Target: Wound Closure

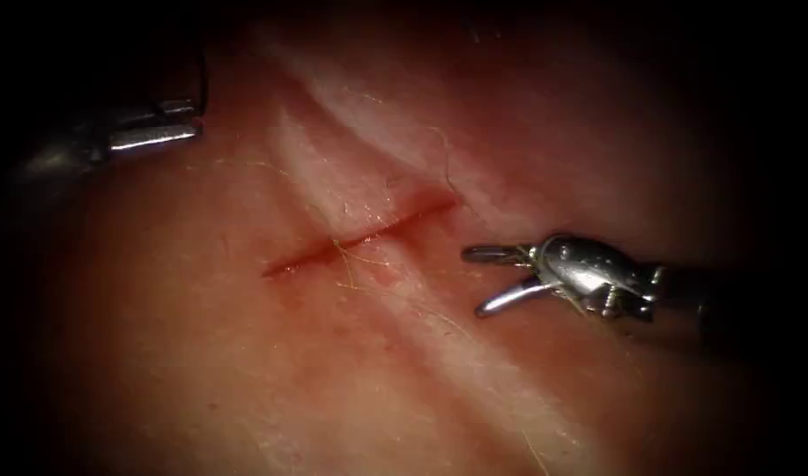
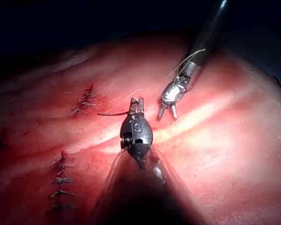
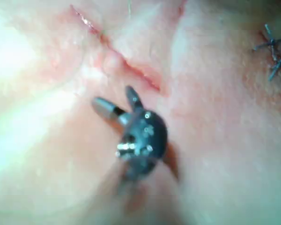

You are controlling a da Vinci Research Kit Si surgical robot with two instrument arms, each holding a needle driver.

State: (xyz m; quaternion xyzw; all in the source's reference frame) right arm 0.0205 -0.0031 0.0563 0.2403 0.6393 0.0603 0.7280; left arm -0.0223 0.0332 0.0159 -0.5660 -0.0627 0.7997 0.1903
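Observation:
The cut [image 1: 359, 236] runs as a short red line across the tissue [image 1: 245, 370], with a pale stitch near its middle. My right tool [image 1: 476, 282] lies just right of the cut's right end, jaws open and holding nothing; it also appears here [image 2: 167, 112] and here [image 3: 114, 101]. My left tool [image 1: 192, 121] stays far to the upper left of the cut, above the tissue. In the left wrist view its jaws [image 2: 136, 102] are shut on a dark curved needle [image 2: 111, 114] that sticks out sideways, clear of the tissue. A pale thread [image 2: 136, 92] leaves those jaws.
Older stitched cuts with dark knots lie on the tissue away from this cut [image 2: 84, 101] [image 2: 61, 178] [image 3: 271, 49]. Fine pale threads [image 1: 359, 260] cross the cut. A pale ridge [image 1: 474, 353] runs diagonally over the tissue.

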